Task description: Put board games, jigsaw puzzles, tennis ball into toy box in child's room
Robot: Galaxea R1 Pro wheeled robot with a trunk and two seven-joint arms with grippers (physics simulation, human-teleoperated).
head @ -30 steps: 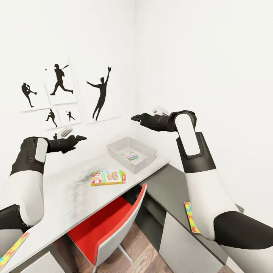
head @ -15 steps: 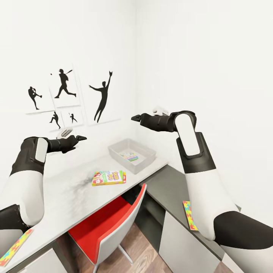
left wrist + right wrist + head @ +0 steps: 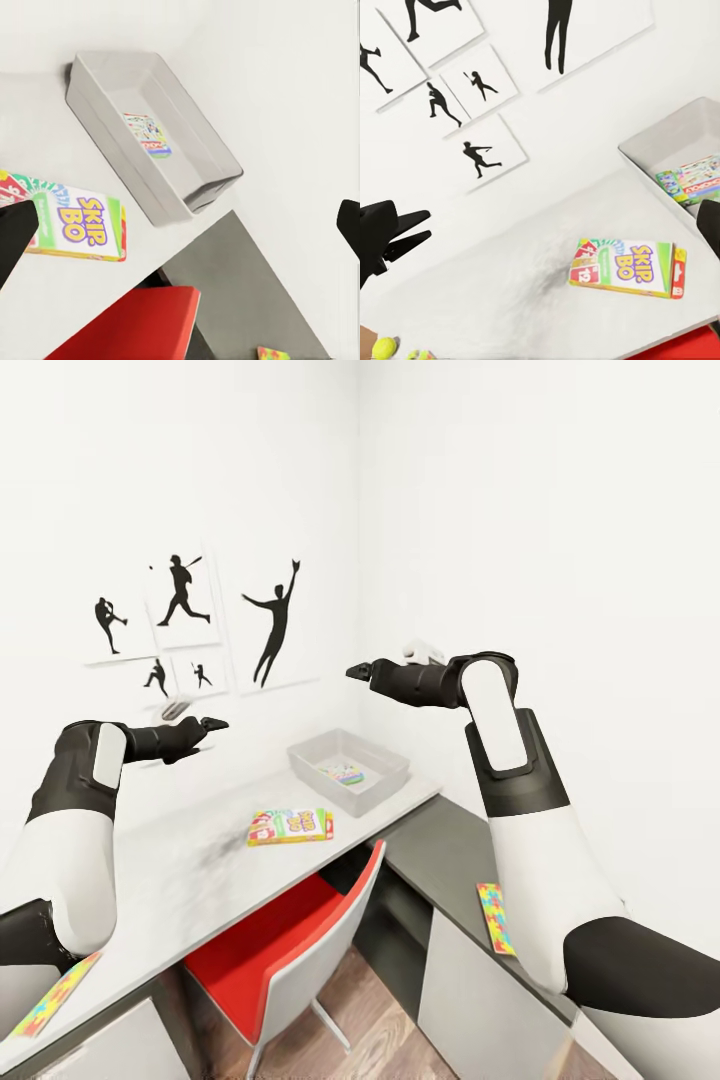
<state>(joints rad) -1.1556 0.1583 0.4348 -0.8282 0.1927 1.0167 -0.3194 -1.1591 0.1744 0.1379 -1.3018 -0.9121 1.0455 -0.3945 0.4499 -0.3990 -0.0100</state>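
Since a second ago the whole view has slid: the wall pictures (image 3: 190, 625) sit further right and the desk reads a little smaller, so I put that down to my base and head moving, not the toys. Both arms hold the same raised pose.

The toy box (image 3: 349, 770) stands on the light part of the table (image 3: 170, 880) near the corner, with one game box (image 3: 345, 772) already flat inside. A second game box (image 3: 290, 826), the Skip-Bo one, lies on the desktop just beside the bin. One jigsaw puzzle (image 3: 494, 918) lies on the dark corner section, the other (image 3: 55, 996) at the near left end of the desk. The tennis ball (image 3: 383, 347) is on the table too.

The left gripper (image 3: 212, 724) and right gripper (image 3: 356, 672) both hover empty, fingers spread wide in the wrist views.

I judge the Skip-Bo box to be next. I'd stop the base square to the desk clear of the red chair (image 3: 300, 950), then come down across the box's short side.
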